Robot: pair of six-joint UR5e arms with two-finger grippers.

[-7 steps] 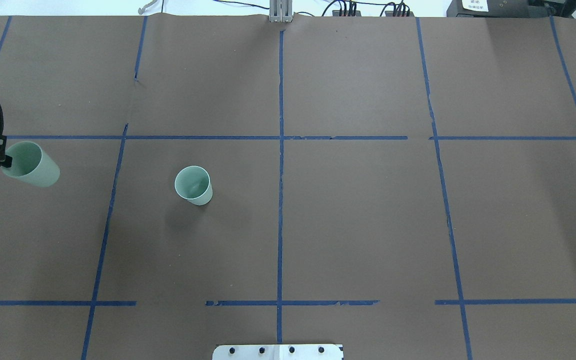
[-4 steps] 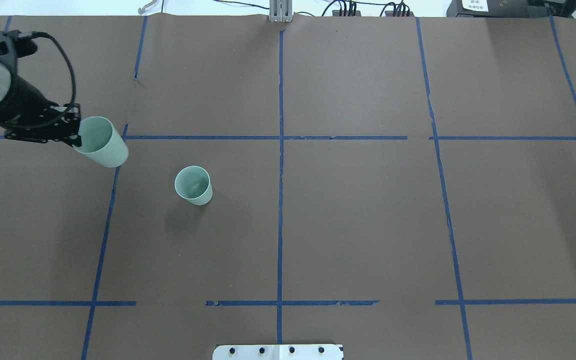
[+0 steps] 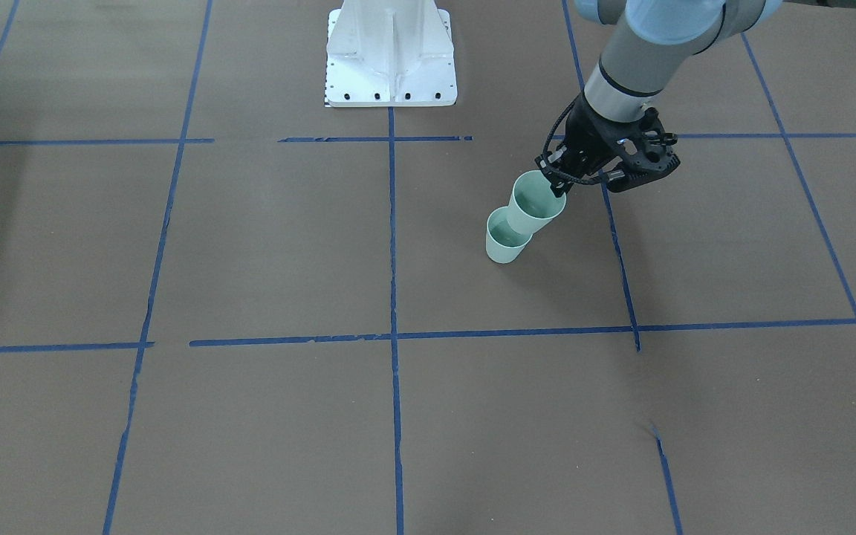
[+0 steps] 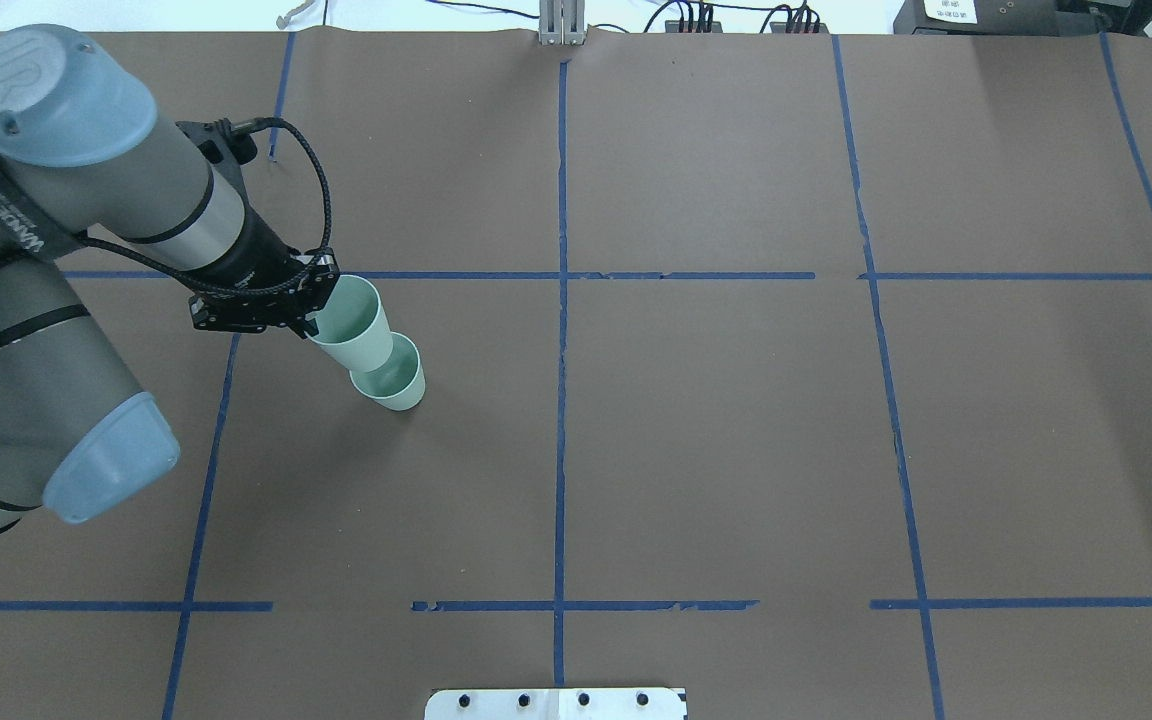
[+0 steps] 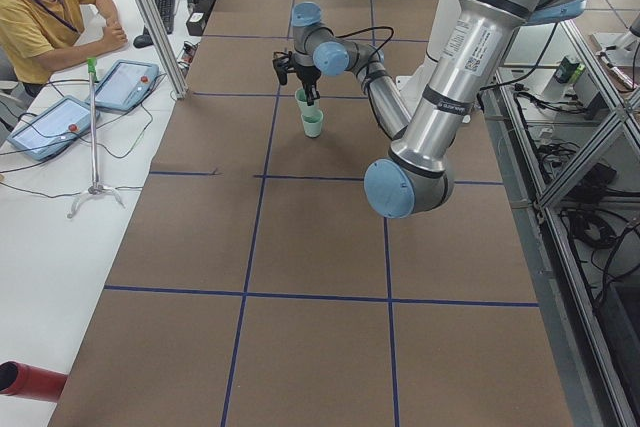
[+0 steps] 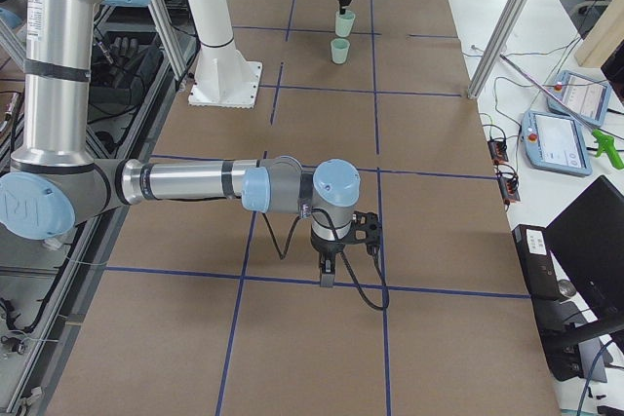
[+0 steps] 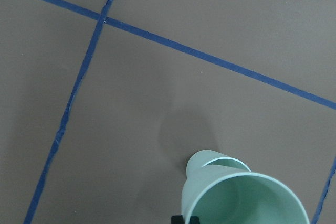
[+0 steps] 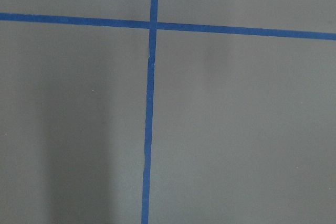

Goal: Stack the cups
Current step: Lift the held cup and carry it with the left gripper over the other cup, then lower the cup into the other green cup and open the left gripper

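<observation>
Two mint-green cups are almost lined up. The standing cup point(image 4: 398, 385) sits upright, mouth up, on the robot's left side of the brown counter point(image 4: 736, 450), near a blue tape line point(image 4: 436, 275). The held cup point(image 4: 351, 322) hangs just above it. Its long axis is about upright: the base points down toward the standing cup's mouth, while the open rim faces up. The left jaws are clamped on its wall at the rim. The right jaws hang low over bare counter far off, and I cannot tell if they are apart or together. My worry is the aim. Lowered off centre, the base could catch the lower cup's rim and shove or topple it. Let go crooked, it could wedge askew instead of nesting.
</observation>
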